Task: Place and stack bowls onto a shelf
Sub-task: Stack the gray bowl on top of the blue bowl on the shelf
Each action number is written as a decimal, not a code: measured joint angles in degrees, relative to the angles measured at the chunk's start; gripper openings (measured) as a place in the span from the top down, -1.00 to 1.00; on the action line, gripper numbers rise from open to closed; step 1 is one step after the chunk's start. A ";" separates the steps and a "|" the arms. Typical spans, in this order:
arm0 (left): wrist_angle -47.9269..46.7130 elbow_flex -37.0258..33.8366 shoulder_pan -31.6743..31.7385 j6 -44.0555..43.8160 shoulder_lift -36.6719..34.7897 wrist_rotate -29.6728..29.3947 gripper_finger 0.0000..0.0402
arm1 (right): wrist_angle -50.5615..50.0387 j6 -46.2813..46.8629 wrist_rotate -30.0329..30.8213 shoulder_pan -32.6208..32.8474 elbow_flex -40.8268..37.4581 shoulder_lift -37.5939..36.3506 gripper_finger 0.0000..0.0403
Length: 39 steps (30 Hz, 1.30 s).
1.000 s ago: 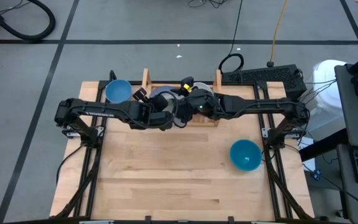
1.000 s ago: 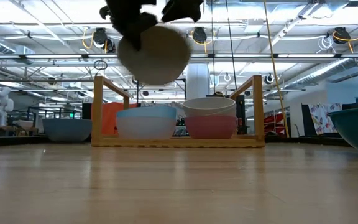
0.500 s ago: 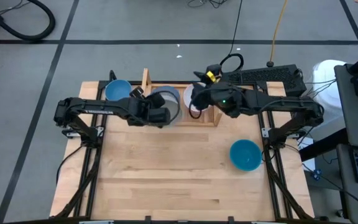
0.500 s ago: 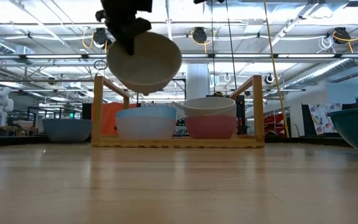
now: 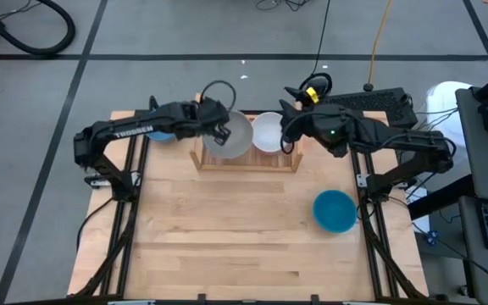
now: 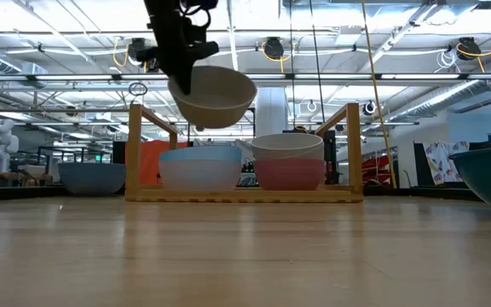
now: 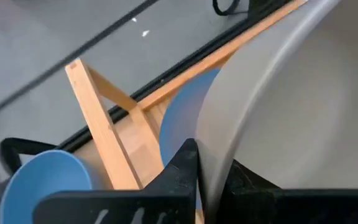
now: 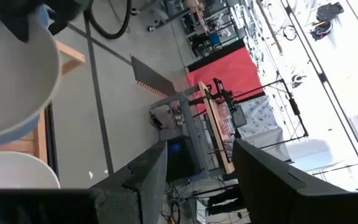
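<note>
My left gripper [image 5: 219, 132] is shut on a grey-beige bowl [image 5: 234, 135], held in the air over the left half of the light-wood shelf [image 6: 244, 194]. On the shelf's slats a light blue bowl [image 6: 200, 168] stands on its base, and beside it a white bowl [image 6: 287, 147] is nested in a pink bowl [image 6: 289, 174]. My right gripper [image 5: 290, 127] is open and empty, up in the air by the shelf's right side board [image 6: 352, 145]; in its wrist view [image 8: 197, 180] it points out into the room. My left gripper pinches the grey-beige bowl's rim [image 7: 215, 163] on the side toward the table's left, one finger [image 7: 247, 186] inside the bowl and one [image 7: 182, 171] outside. It comes from the left. The bowl [image 6: 216, 95] is lifted clear above the light blue bowl, mouth up, nearly level.
A blue bowl [image 7: 42, 180] stands on the table left of the shelf's left side board [image 7: 98, 124]. A teal bowl [image 5: 335, 210] stands near the table's right edge. The near half of the tabletop [image 5: 227, 246] is bare wood.
My left gripper has carried the grey-beige bowl toward the far edge, over the shelf, and a little down; the bowl has turned from tipped on its side to mouth up. My right gripper has drawn away from the bowl toward the table's right and far edges.
</note>
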 joint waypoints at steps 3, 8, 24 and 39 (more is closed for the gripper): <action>1.23 0.00 3.90 0.26 -0.09 4.89 0.96 | 0.07 0.02 0.03 -0.02 0.02 -0.17 0.13; 2.04 0.00 9.44 1.56 -0.07 13.90 0.96 | -0.91 0.01 -0.07 0.00 0.00 0.00 0.13; -1.43 0.00 14.71 4.18 3.76 25.83 0.96 | -1.28 0.00 -0.07 -0.02 0.00 -0.01 0.13; -0.79 0.07 14.77 7.40 10.35 28.30 0.95 | -1.35 0.00 -0.07 -0.02 -0.02 -0.01 0.13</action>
